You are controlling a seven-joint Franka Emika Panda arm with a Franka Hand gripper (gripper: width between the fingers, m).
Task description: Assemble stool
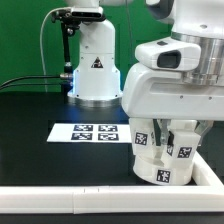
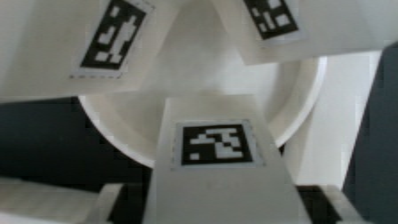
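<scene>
The stool's round white seat [image 1: 163, 172] lies flat at the exterior view's lower right, with chunky tagged legs [image 1: 143, 136] standing up from it. My gripper [image 1: 166, 136] hangs straight down among those legs. In the wrist view, one tagged leg [image 2: 217, 150] fills the gap between my fingers [image 2: 127, 201], and my gripper [image 2: 217, 203] is shut on it. Beyond it curves the seat [image 2: 121, 118], where two more legs [image 2: 114, 45] [image 2: 276, 24] rise. The held leg's lower end is hidden.
The marker board [image 1: 92, 132] lies on the black table to the exterior view's left of the stool. The arm's white base [image 1: 95, 65] stands behind it. A low white wall [image 1: 60, 203] runs along the near table edge, close to the seat.
</scene>
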